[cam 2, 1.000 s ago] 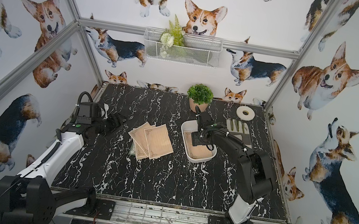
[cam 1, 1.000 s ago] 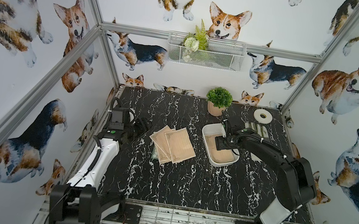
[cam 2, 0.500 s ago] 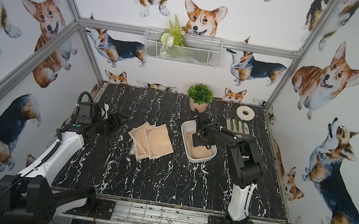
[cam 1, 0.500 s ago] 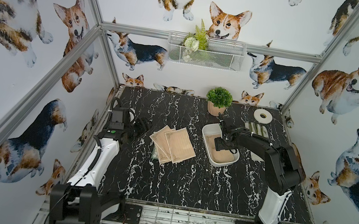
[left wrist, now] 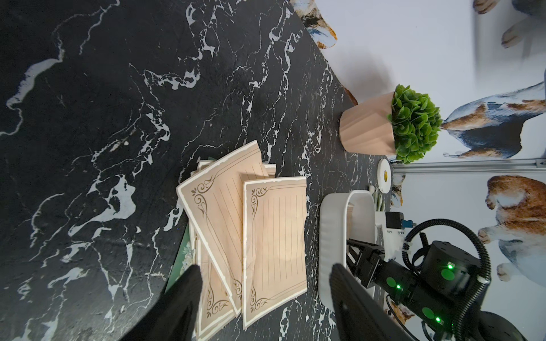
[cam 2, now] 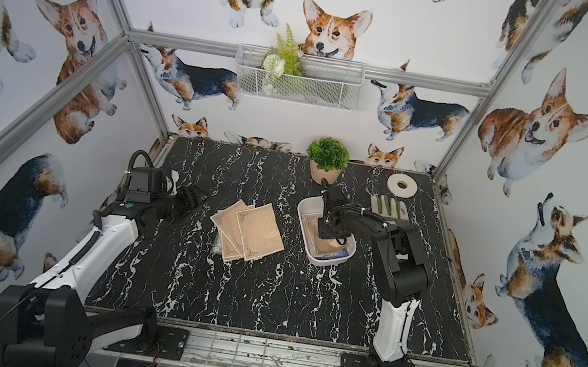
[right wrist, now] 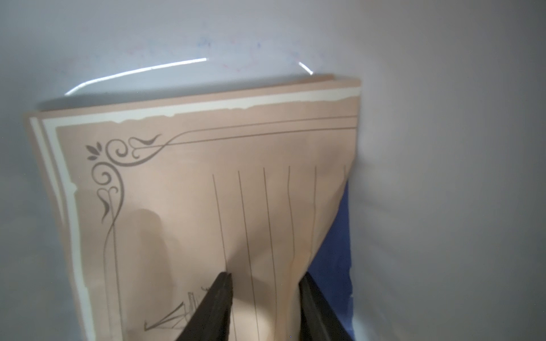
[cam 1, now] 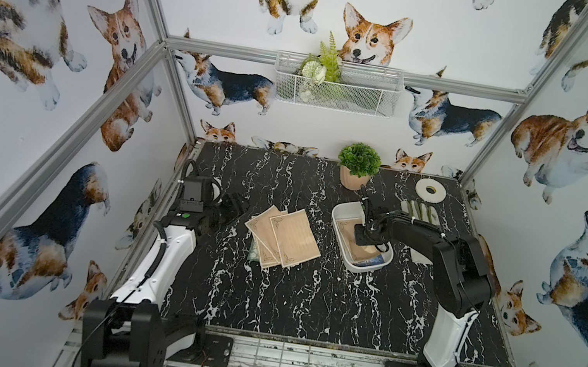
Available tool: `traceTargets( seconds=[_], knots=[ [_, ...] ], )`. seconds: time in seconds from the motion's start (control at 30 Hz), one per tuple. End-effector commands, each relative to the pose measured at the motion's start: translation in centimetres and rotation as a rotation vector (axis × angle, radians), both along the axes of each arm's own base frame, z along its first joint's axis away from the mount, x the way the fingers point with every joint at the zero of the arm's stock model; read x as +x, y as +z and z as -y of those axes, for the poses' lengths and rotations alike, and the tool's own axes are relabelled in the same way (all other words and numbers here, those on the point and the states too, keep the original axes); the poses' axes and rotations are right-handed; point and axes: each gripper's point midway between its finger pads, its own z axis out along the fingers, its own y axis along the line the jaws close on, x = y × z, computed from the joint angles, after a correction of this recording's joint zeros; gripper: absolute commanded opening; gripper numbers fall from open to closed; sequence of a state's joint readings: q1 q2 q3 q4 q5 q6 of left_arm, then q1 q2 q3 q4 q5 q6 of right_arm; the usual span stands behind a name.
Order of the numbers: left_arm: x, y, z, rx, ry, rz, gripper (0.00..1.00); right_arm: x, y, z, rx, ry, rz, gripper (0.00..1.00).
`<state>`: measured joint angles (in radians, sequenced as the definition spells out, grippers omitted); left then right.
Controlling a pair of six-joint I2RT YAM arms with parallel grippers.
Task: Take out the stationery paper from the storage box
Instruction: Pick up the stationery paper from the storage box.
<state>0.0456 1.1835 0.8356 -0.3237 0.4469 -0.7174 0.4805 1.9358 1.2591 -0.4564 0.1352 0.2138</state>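
The white storage box (cam 1: pixel 340 211) (cam 2: pixel 303 207) stands right of the table's middle, with tan ruled stationery paper (cam 1: pixel 347 228) (right wrist: pixel 183 183) inside. My right gripper (cam 1: pixel 365 242) (cam 2: pixel 332 236) (right wrist: pixel 266 280) reaches down into the box. Its fingers pinch the top tan sheet, which buckles up between them; one long edge lifts off a blue sheet (right wrist: pixel 334 259) below. Several tan sheets (cam 1: pixel 289 236) (cam 2: pixel 255 231) (left wrist: pixel 271 233) lie fanned on the table left of the box. My left gripper (cam 1: pixel 235 205) (left wrist: pixel 266 271) hovers open at the table's left, aimed at those sheets and holding nothing.
A potted plant (cam 1: pixel 356 169) stands at the back behind the box. A white tape roll (cam 1: pixel 430 190) and a grey glove (cam 1: pixel 420 211) lie at the back right. A wire basket (cam 1: pixel 336 85) hangs on the rear wall. A green-edged sheet (left wrist: pixel 180 259) peeks from under the fanned pile.
My right arm has folded back and its gripper has dropped into the box; its jaws have narrowed onto the top sheet. The left arm has not moved.
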Motion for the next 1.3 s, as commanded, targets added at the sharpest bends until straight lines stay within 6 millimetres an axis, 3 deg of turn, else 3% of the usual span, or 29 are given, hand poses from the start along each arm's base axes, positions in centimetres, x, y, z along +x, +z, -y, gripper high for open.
traceTargets(
  seconds=[0.0, 0.17, 0.37, 0.57, 0.8, 1.07, 1.27],
  knots=[
    [0.1, 0.4, 0.0, 0.000, -0.002, 0.013, 0.72, -0.8, 0.2, 1.1, -0.038, -0.029, -0.018, 0.27],
    [0.2, 0.6, 0.1, -0.006, -0.007, 0.021, 0.72, -0.1, 3.6, 1.0, -0.012, -0.034, 0.054, 0.06],
    [0.7, 2.4, 2.4, -0.031, -0.073, 0.101, 0.72, 0.2, 8.3, 0.6, 0.048, -0.037, 0.139, 0.00],
    [1.5, 5.2, 9.0, -0.155, -0.237, 0.295, 0.73, -0.6, 12.9, 0.1, 0.139, -0.056, 0.195, 0.00],
    [1.3, 5.0, 18.0, -0.199, -0.413, 0.371, 0.75, -2.4, 17.0, -2.7, 0.216, 0.000, 0.259, 0.00],
    [0.6, 5.3, 25.0, -0.215, -0.526, 0.399, 0.75, -3.1, 18.1, -4.3, 0.293, 0.009, 0.262, 0.00],
    [0.2, 4.1, 28.4, -0.234, -0.579, 0.372, 0.74, -3.5, 18.6, -5.1, 0.325, 0.018, 0.265, 0.00]
  ],
)
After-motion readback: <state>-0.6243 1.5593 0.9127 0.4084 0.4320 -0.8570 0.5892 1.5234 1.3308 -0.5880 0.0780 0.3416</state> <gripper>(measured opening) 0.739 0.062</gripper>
